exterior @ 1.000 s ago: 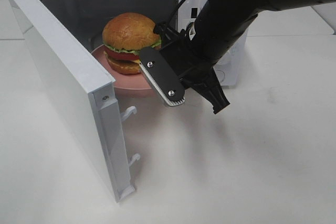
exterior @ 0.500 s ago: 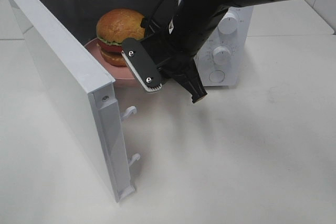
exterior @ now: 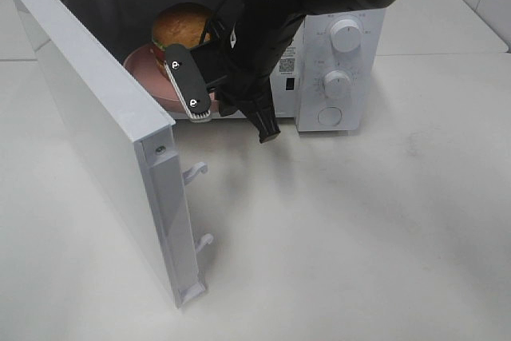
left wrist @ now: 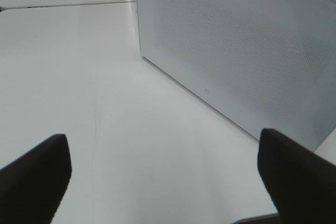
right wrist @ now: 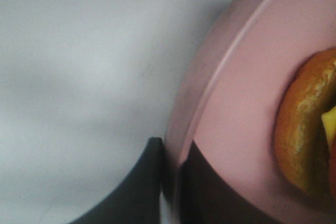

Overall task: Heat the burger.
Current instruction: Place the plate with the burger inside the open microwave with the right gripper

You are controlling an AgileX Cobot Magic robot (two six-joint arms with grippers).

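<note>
— Where's the burger [exterior: 182,25]?
— On the pink plate [exterior: 142,76], inside the microwave [exterior: 355,5]. The door [exterior: 96,117] stands open.
— And the right gripper [right wrist: 170,182]?
— Its fingers [right wrist: 144,192] are pinched on the plate's rim, at the oven's mouth.
— The left gripper [left wrist: 165,182]?
— Its fingers [left wrist: 34,174] are spread wide and hold nothing, above the tabletop [left wrist: 79,77] near the microwave.
</note>
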